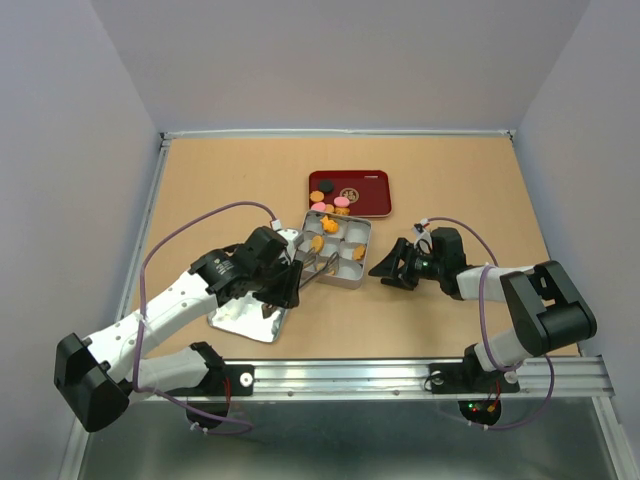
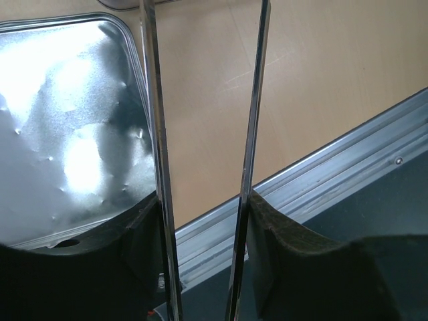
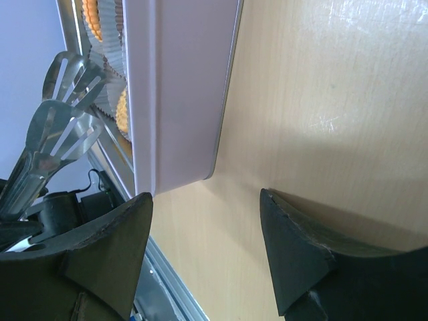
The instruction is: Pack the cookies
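Left jaws clamp slim steel tongs over the silver nine-compartment tin at frame centre, right jaws gape empty beside it — small coloured cookies lie on the dark red tray above, some in the tin — so pinch each softly.

Top: high behind arm bases, looking down on bench. Left wrist: close, along tongs. Right wrist: low past right claw, beside tin; tin, tongs shared with top.

We see tongs, slim arms against the jaws of our left gripper, silver lid left of tongs, worktop and rail right.
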`<state>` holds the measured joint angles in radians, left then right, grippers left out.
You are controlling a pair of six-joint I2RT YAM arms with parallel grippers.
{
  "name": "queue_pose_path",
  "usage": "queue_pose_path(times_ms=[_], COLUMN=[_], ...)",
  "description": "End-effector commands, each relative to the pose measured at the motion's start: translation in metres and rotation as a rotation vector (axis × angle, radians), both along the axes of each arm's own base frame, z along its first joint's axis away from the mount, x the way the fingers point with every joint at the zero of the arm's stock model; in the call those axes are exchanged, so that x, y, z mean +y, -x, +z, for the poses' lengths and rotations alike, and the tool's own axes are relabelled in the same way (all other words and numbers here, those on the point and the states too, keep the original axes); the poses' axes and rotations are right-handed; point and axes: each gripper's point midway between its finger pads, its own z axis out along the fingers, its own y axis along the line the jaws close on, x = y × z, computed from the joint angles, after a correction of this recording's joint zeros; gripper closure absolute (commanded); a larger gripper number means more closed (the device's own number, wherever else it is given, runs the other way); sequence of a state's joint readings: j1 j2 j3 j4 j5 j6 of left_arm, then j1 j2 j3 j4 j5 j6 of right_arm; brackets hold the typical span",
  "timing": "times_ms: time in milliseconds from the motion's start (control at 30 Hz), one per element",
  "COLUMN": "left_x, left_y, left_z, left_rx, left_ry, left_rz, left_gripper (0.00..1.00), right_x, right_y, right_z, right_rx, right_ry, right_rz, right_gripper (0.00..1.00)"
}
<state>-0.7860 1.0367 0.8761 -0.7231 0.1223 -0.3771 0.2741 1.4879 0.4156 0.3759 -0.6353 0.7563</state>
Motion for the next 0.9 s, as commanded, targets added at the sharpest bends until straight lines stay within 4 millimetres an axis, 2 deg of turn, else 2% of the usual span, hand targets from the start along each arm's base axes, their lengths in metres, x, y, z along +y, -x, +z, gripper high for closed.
queue_pose_path(times_ms=[0,133,233,367,467,533,600,667,700,733,800,833,867], left_x=[-0.005,-0.004,-0.004,-0.009,-0.012,-0.017,-0.019,-0.02,-0.024,-0.024,-0.028,-0.031,-0.026], left_y=[-0.006,-0.008,-0.013,-0.027,-0.039,-0.045,-0.058,-0.07,-0.079,-0.091,-0.112,-0.121,-0.134], left_z=[0.006,0.008,0.02,0.05,0.061,0.06,0.069,0.066,0.074,0.068,0.072,0.063,0.063], left_rx=[-0.035,-0.042,-0.071,-0.134,-0.163,-0.158,-0.201,-0.217,-0.242,-0.248,-0.277,-0.259,-0.263], left_ry=[0.018,0.015,0.016,0.032,0.006,-0.01,-0.031,-0.076,-0.072,-0.105,-0.096,-0.108,-0.111], left_rz=[0.001,0.008,0.019,0.03,0.034,0.021,0.037,0.035,0.039,0.043,0.065,0.062,0.086], left_gripper=[0.43,0.42,0.43,0.42,0.42,0.43,0.43,0.43,0.43,0.43,0.43,0.43,0.44], right_x=[-0.011,-0.011,-0.011,-0.011,-0.011,-0.012,-0.013,-0.013,-0.012,-0.012,-0.012,-0.012,-0.012], right_y=[0.013,0.014,0.014,0.013,0.013,0.014,0.014,0.014,0.014,0.015,0.014,0.014,0.015], right_z=[-0.022,-0.023,-0.022,-0.022,-0.021,-0.02,-0.021,-0.021,-0.021,-0.022,-0.023,-0.023,-0.024], right_rx=[0.063,0.069,0.066,0.065,0.061,0.056,0.06,0.057,0.062,0.064,0.07,0.069,0.071], right_ry=[0.049,0.048,0.046,0.043,0.042,0.042,0.041,0.04,0.037,0.037,0.034,0.034,0.033], right_rz=[-0.018,-0.018,-0.017,-0.016,-0.019,-0.021,-0.025,-0.023,-0.022,-0.021,-0.02,-0.02,-0.017], right_gripper=[0.29,0.29,0.29,0.29,0.29,0.29,0.29,0.29,0.29,0.29,0.29,0.29,0.29])
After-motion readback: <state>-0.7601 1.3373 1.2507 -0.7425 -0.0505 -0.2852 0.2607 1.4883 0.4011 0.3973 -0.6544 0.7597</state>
